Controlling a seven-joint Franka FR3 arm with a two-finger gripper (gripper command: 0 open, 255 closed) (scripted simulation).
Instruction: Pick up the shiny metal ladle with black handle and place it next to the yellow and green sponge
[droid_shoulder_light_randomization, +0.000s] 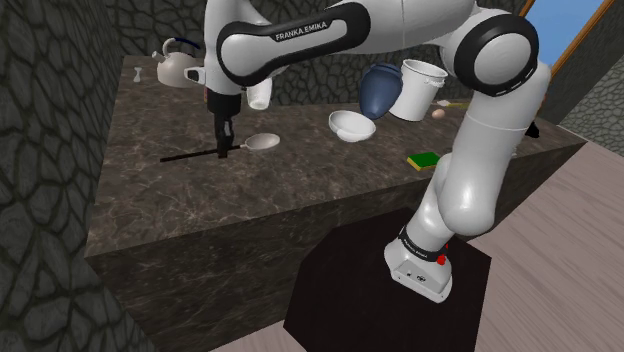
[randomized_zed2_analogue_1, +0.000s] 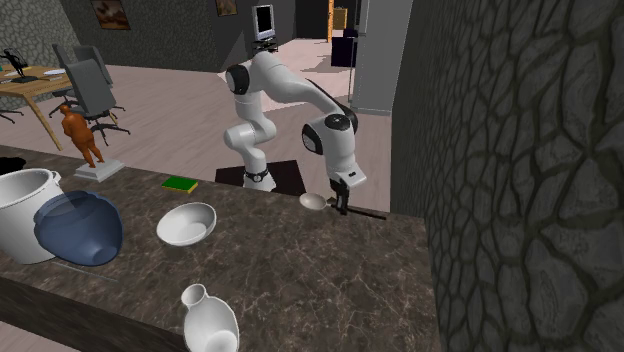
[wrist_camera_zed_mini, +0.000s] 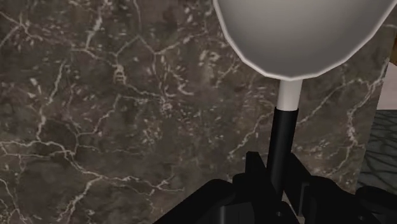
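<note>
Surface (droid_shoulder_light_randomization: 200, 210): dark brown marble with pale veins.
Ladle (droid_shoulder_light_randomization: 262, 141): on the surface, with a thin black handle and a round, pale-grey bowl at 3 o'clock of the fingers.
Fingers (wrist_camera_zed_mini: 254, 170): black, closed tight on the ladle's handle near the bowl.
Arm (droid_shoulder_light_randomization: 300, 35): white, elbow high, wrist pointing straight down.
Sponge (droid_shoulder_light_randomization: 424, 160): flat green-and-yellow block at 3 o'clock of the ladle, well apart.

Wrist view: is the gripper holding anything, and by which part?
Yes. The gripper is shut on the ladle, its fingers clasping the black handle close to the end that joins the bowl.
</note>
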